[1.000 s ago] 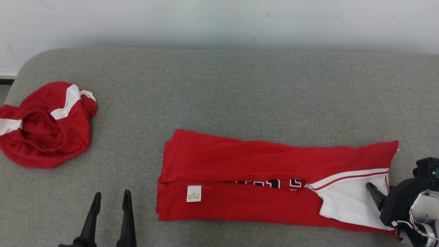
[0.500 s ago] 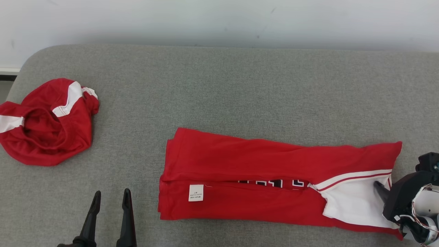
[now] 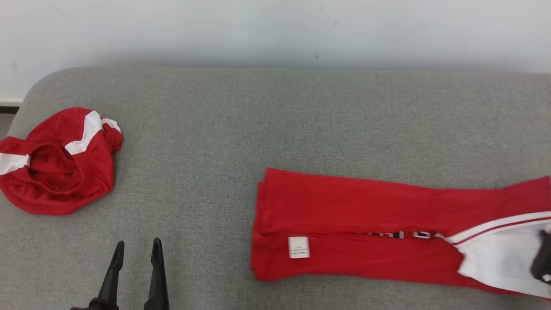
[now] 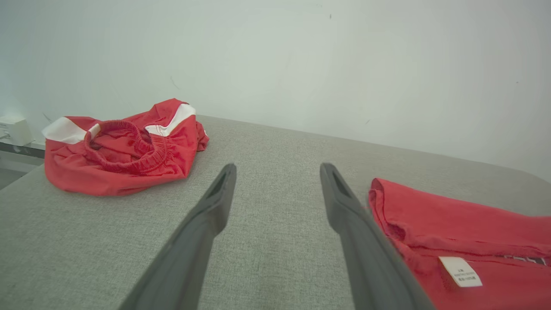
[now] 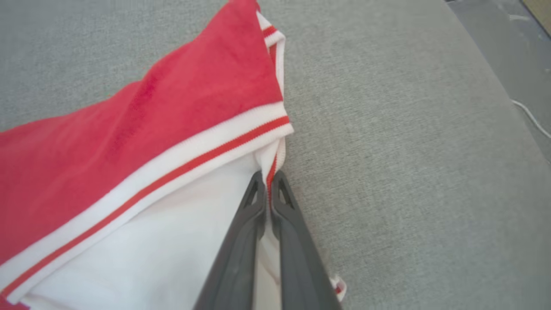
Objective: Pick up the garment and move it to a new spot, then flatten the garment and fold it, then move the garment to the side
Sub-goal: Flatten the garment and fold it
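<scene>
Right gripper (image 5: 269, 180) tight on half-cropped garment (image 5: 193, 99)

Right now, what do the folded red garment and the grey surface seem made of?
The folded red garment looks like soft matte knit jersey: it drapes limp, with ribbed white trim. The grey surface is likely matte woven upholstery fabric; a fine weave shows.

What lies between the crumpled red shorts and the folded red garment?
Just bare grey surface between shorts and garment, per the head view.
</scene>
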{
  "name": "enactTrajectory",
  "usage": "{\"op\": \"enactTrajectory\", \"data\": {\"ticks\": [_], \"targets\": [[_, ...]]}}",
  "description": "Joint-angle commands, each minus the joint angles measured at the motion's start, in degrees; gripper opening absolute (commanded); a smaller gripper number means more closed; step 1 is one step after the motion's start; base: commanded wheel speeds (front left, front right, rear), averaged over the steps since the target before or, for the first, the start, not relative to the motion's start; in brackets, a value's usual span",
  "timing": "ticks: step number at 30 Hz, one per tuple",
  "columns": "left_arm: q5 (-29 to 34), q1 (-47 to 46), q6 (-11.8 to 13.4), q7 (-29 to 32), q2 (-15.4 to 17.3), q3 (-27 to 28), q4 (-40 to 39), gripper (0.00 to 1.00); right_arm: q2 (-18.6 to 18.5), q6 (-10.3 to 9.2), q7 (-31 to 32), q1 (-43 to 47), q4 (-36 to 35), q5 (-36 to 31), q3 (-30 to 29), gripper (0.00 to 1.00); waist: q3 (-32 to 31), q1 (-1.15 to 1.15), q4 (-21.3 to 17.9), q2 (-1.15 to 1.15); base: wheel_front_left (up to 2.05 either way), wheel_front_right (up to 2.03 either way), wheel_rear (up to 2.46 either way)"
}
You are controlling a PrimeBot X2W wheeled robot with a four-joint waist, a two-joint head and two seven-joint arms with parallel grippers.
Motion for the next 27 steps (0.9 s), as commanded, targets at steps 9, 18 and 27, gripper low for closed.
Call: {"op": "enactTrajectory", "data": {"ticks": [9,18,27], "targets": [[-0.5,2.7,0.3,-0.2,0.0,-0.7,0.3,1.0,1.7,-0.19,3.7,2.4,-9.2,-5.4,-3.8,0.0,-3.5,0.0,-1.1,-0.01,0.0,0.0,0.0],[-1.2,3.9,0.8,-0.2,0.0,-1.4,1.0,1.0,3.4,-0.18,9.8,6.1,-17.9,-2.2,7.2,0.0,-5.9,0.0,-0.9,-0.01,0.0,0.0,0.0],[-1.6,4.4,0.9,-0.2,0.0,-1.4,0.8,1.0,4.6,-0.18,11.6,3.4,-20.2,3.1,23.7,0.0,-6.6,0.0,0.2,-0.01,0.0,0.0,0.0]]}}
